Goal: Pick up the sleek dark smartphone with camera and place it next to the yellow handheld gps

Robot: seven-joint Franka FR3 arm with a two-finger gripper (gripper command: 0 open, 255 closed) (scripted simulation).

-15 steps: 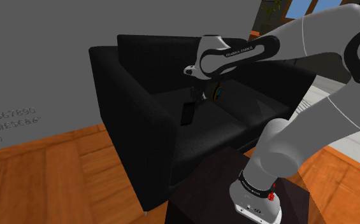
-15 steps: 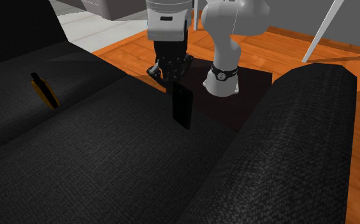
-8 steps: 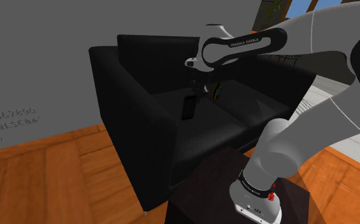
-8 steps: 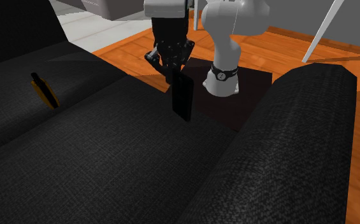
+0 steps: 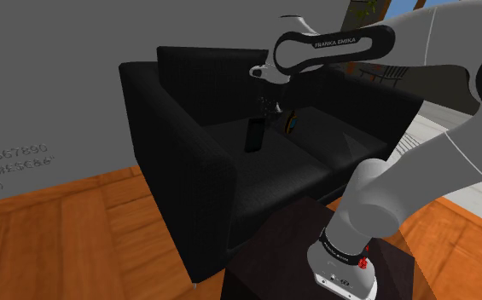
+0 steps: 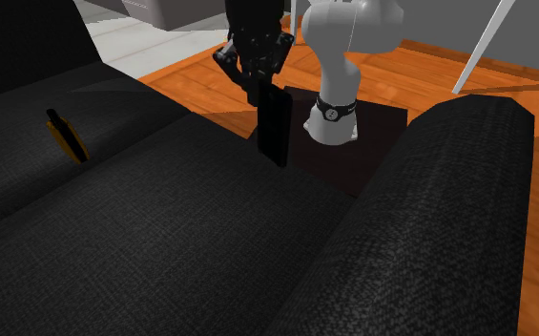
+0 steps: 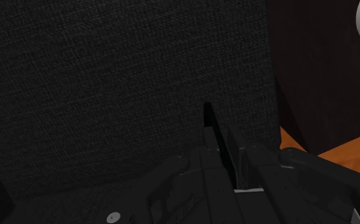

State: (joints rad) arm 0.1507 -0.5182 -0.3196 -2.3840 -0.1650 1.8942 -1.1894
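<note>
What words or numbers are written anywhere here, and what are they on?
"FRANKA EMIKA": white letters on the dark part of the arm.
Grey wall: three faint rows of numbers and symbols, the top one reading "34567890", the others too blurred to read.
Dark band at the arm's base: tiny lettering, too small to read.

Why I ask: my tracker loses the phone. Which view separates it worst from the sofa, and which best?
Wrist view worst: the smartphone is a thin black edge on the dim black sofa. Shoulder view: black on black again, faint outline. Second exterior view best: part of it cuts against the orange floor.
</note>
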